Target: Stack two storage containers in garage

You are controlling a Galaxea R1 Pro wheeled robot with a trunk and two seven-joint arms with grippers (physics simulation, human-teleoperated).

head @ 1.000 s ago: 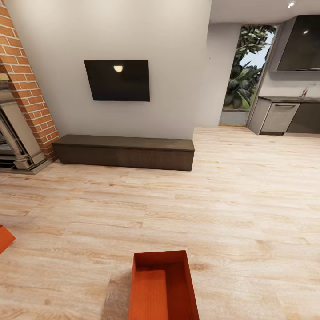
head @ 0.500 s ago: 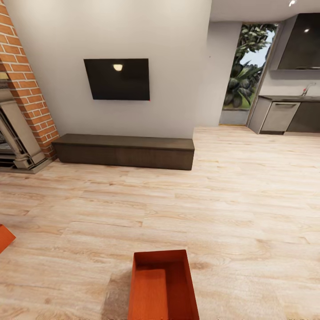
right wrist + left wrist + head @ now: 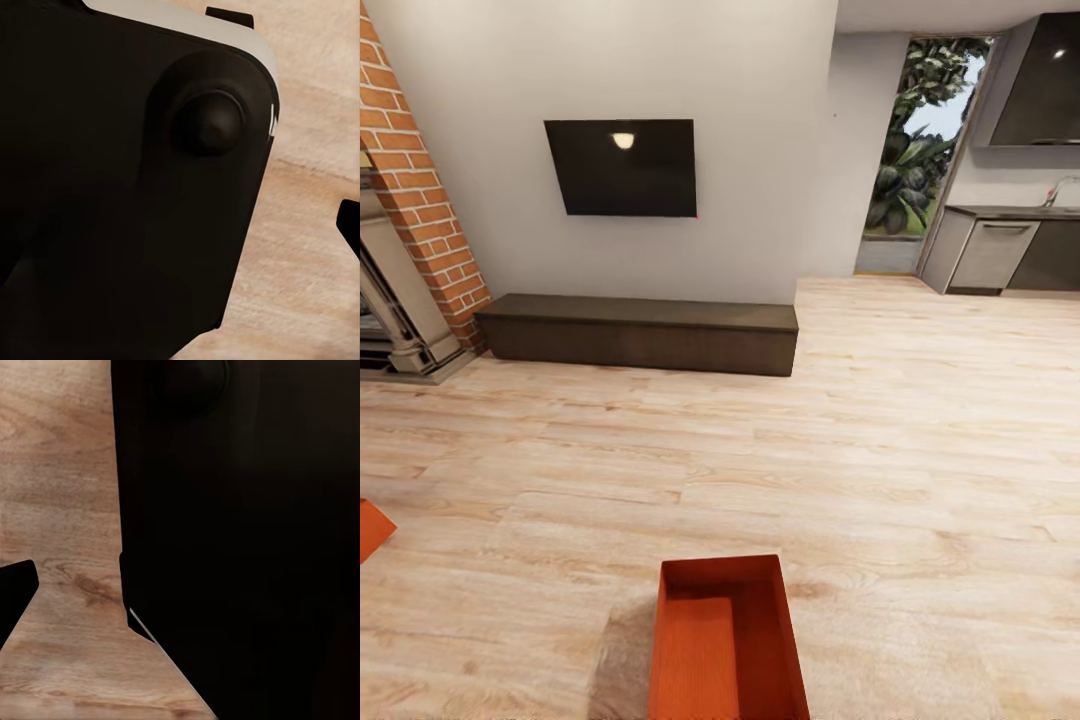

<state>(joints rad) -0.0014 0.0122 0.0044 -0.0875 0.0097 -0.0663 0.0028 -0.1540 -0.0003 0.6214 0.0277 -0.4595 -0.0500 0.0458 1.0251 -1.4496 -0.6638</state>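
Orange container (image 3: 726,640) open-topped; second (image 3: 374,528) at edge.

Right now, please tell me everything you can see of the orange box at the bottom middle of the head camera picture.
The storage container is an orange-red rectangular box, open on top, with thin plain walls. It looks empty; the inner floor seems finely ribbed. It sits upright on the light wood-plank floor, its long side running away from the camera, and its near end is cut off by the picture's bottom edge. A soft shadow lies at its left.

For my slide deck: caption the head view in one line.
Living room: one orange storage container on the wood floor, a second at the left edge, facing a low cabinet.
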